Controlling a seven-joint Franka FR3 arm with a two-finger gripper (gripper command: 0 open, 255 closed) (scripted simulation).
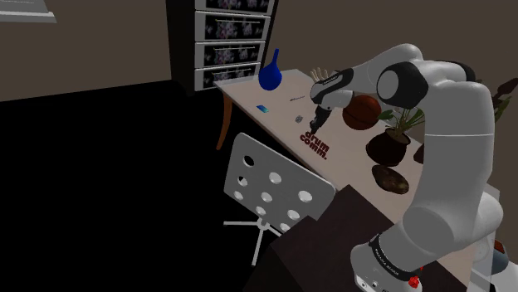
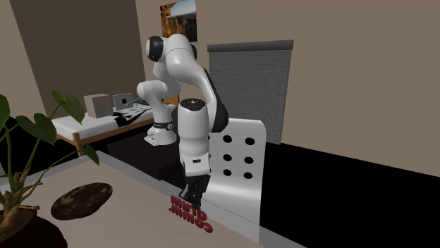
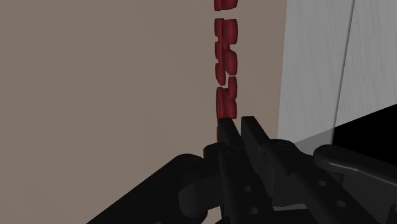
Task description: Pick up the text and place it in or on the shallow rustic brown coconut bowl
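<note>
light dim and flat | shoulder view: black area (image 1: 100, 191) covers lower left, white arm (image 1: 448, 124) brightest at right | second exterior view: even, soft light on walls (image 2: 352, 70) | wrist view: gripper (image 3: 240, 126) a near-black silhouette against evenly lit tabletop (image 3: 95, 83)

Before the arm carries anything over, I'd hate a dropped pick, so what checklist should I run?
1. Claw shut on the text: not ok, the text is not between the fingers.
2. Text lifted clear of the table: not ok.
3. Coconut bowl free to receive it: ok, nothing lies in it.
4. Room around the bowl: not ok, the potted plant stands close beside it.
5. Text hanging steady in the grip: not ok.
</note>
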